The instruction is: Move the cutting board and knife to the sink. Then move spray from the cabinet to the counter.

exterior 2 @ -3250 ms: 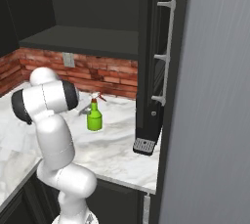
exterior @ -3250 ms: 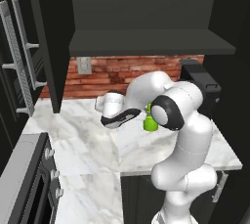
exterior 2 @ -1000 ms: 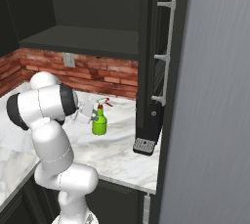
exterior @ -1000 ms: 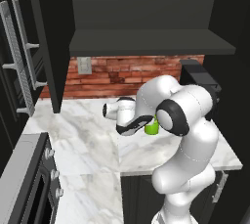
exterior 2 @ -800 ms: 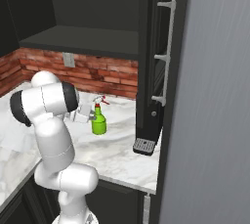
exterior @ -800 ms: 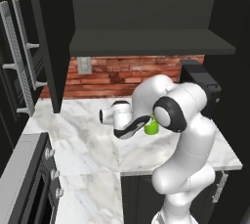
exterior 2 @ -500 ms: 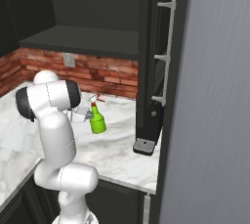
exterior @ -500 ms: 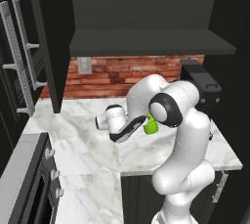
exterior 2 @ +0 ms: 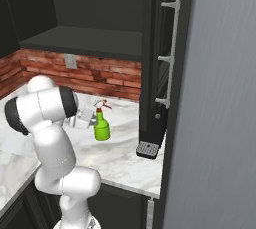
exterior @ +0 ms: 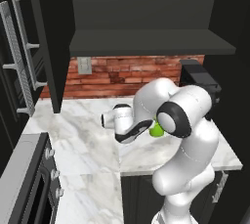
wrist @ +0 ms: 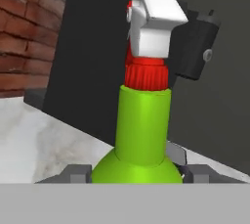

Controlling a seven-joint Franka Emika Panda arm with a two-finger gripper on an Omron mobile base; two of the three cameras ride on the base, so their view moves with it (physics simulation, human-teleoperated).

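Gripper [wrist: 134, 174]: fingers straddling base of green spray bottle [exterior 2: 102, 127], apparently clamped on it; bottle upright on marble counter [exterior 2: 125, 155], long axis vertical, directly ahead.

Spray [exterior 2: 101, 128] upright on counter [exterior 2: 120, 155], between my fingertips [wrist: 75, 173], brick wall [exterior 2: 90, 78] behind, cabinet [exterior 2: 85, 18] above.

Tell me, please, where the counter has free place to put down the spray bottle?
Bare marble lies left of the gripper, from the brick wall to the counter front edge. It is crowded on the right, where the spray stands near the black machine by the dark tall unit.
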